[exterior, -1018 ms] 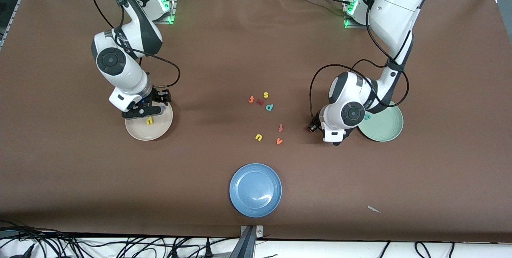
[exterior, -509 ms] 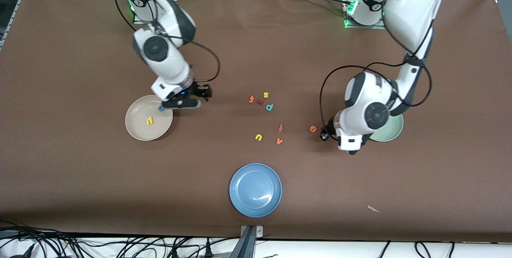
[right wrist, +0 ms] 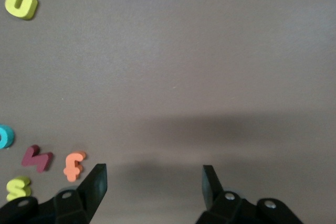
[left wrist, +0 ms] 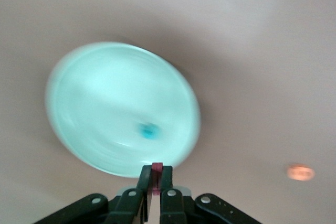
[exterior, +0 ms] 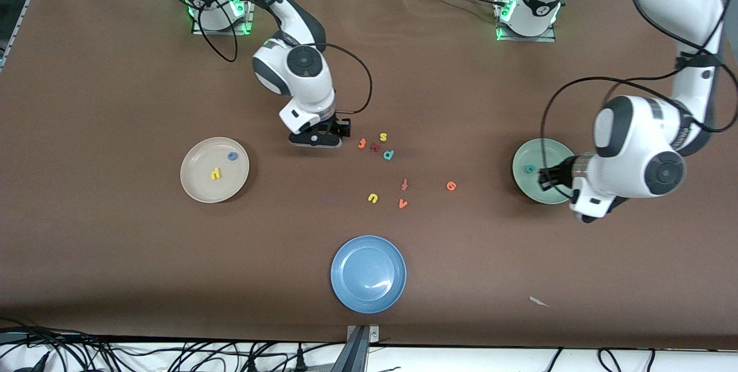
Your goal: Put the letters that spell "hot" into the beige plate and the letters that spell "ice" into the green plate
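Front view shows a brown tabletop with 3 plates. The beige plate sits toward the right arm's end and has 2 letters in it — a yellow "h" and a blue "o". The green plate sits toward the left arm's end with a teal "c" in it. A blue plate lies nearest the front camera.

The right pincer hangs over bare tabletop, just beside a little group of letters, and its fingers stand apart with nothing in them. In that group the orange "t" lies closest to the pincer, with a dark red letter, a yellow "s" and a teal "p" close by.

The left pincer is over the green plate. Its fingers are pressed together on a thin dark maroon "i".

An orange "e" lies on the tabletop between the middle letters and the green plate. Nearer the front camera than the group lie a yellow "u" and 2 more red-orange letters.
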Robot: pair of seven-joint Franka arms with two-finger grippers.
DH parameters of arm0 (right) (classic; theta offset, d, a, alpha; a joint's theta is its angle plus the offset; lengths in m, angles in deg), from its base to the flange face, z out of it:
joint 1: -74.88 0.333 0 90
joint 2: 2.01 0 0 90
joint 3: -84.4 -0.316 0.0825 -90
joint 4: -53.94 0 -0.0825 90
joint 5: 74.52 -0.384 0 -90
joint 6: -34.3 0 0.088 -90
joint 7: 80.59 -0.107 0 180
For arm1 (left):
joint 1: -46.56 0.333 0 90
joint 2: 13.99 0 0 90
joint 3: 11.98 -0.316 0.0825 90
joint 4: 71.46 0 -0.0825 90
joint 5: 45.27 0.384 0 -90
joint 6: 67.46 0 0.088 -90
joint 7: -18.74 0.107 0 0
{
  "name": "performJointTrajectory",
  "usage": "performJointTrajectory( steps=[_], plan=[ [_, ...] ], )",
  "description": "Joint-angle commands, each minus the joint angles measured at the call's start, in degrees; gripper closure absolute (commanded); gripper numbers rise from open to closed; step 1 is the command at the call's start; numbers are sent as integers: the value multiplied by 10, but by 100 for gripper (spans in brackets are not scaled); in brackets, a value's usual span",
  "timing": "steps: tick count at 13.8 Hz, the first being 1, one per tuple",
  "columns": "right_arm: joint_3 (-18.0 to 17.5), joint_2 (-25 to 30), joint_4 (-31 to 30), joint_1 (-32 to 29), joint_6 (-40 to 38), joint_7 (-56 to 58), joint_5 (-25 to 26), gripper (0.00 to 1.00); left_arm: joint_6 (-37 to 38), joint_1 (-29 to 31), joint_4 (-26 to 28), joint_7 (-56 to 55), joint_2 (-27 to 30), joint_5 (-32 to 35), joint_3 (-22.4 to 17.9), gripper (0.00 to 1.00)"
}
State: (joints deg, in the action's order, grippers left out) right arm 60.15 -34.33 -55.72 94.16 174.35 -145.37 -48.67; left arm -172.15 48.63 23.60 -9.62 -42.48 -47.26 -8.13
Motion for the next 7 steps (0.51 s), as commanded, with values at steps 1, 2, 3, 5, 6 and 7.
performJointTrajectory(
  steps=[1, 2, 3, 5, 6, 7],
  plan=[
    [25, -42, 62, 53, -6, -54, 22, 19, 7, 35, 10, 81, -22, 38, 7, 100],
    [25, -44, 67, 58, -7, -67, 22, 19, 4, 43, 11, 99, -31, 38, 7, 100],
    [25, -47, 71, 61, -7, -73, 22, 19, 3, 47, 11, 103, -45, 38, 7, 100],
    [31, -57, 85, 75, -7, -87, 22, 19, -24, 45, 16, 103, -66, 38, 7, 100],
    [43, -64, 94, 89, -7, -90, 24, 19, -31, 44, 17, 103, -72, 38, 7, 100],
    [60, -75, 105, 106, -7, -91, 22, 19, -31, 44, 17, 103, -76, 38, 7, 100]
  ],
)
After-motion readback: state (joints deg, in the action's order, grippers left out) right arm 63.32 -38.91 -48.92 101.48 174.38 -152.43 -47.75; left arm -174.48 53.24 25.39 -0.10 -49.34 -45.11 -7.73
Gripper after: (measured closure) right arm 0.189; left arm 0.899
